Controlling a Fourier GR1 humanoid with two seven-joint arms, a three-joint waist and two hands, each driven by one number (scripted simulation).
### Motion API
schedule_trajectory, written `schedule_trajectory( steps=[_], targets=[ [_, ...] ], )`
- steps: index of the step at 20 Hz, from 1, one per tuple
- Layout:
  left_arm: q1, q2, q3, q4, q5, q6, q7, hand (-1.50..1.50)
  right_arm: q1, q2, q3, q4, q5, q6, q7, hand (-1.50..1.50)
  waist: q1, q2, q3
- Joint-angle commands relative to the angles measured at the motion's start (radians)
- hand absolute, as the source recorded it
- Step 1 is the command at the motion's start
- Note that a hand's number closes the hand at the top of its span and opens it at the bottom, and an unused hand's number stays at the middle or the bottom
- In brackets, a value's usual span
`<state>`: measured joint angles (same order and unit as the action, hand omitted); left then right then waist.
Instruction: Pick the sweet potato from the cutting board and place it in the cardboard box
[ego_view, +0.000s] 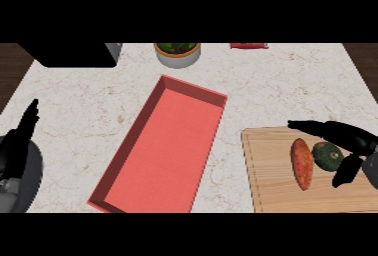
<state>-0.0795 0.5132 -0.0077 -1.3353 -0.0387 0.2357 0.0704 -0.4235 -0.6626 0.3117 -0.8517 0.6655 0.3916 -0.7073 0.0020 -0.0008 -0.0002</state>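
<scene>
An orange sweet potato (301, 163) lies lengthwise on the wooden cutting board (273, 180) at the lower right. A dark green round vegetable (327, 155) sits just right of it. My right hand (345, 136) hovers over the board's right side, fingers stretched left above both vegetables and thumb hanging down beside the green one; it holds nothing. The long red box (164, 147) lies slanted at the centre, its inside bare. My left hand (26, 125) rests at the left edge, fingers straight and pointing up.
A white pot with a green plant (177, 53) stands at the back centre. A black appliance (70, 54) occupies the back left corner. A small red object (248, 46) lies at the far edge. Dark wood floor shows beyond both counter sides.
</scene>
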Motion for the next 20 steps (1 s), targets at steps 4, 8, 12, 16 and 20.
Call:
schedule_trajectory(
  steps=[4,8,12,16,20],
  targets=[
    [-0.018,-0.041,0.007,-0.033,-0.045,-0.007,0.055,0.0,0.035,-0.016,-0.03,-0.041,0.006,0.064,-0.108,-1.5,-0.002,0.0,0.0],
    [-0.015,-0.057,0.045,0.072,-0.062,-0.015,-0.061,0.0,0.077,-0.027,-0.061,-0.203,-0.037,0.127,-0.044,-1.5,-0.008,-0.001,-0.001],
    [-0.051,-0.074,0.042,0.069,-0.079,-0.021,0.001,0.0,0.133,0.038,-0.019,-0.305,-0.006,0.116,0.068,-1.5,-0.005,-0.001,0.0],
    [0.015,-0.045,0.068,-0.034,-0.07,-0.067,0.019,0.0,0.192,0.054,-0.001,-0.326,0.068,0.074,0.155,-1.5,0.0,-0.001,0.0],
    [-0.011,-0.082,0.077,-0.037,-0.1,-0.051,0.038,0.0,0.143,0.091,-0.02,-0.262,0.11,0.122,0.186,-1.5,0.003,0.001,0.0]
  ],
)
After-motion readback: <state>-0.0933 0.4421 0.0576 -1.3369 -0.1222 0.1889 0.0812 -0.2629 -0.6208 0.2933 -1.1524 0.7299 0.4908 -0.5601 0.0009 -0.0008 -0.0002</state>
